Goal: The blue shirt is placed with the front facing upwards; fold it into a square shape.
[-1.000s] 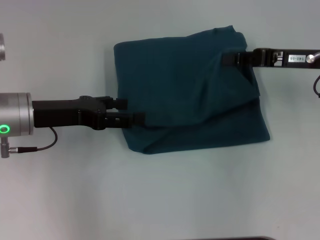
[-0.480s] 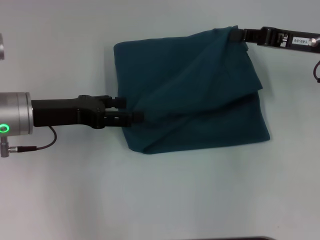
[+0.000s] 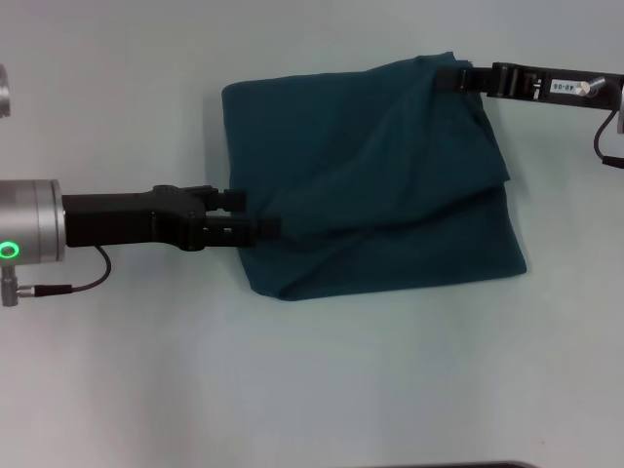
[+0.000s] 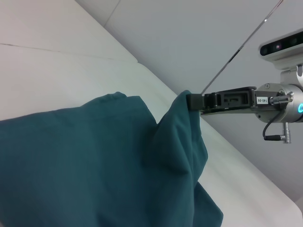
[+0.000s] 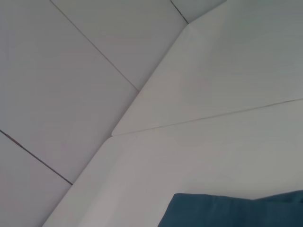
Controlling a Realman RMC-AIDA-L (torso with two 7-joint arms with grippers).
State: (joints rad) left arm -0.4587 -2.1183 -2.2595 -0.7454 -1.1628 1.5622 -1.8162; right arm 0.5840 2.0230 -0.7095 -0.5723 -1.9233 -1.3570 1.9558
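near the desk's far edge the blue shirt [image 3: 370, 175] is already a lumpy, near-square bundle; left gripper [image 3: 261, 228] is open at its left edge, right gripper [image 3: 450, 80] pinches the far right corner; flattening's left, i reckon

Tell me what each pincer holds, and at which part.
Only the right pincer holds the dark teal-blue cotton shirt, by its far right corner; the left pincer is open at its left edge, holding nothing.
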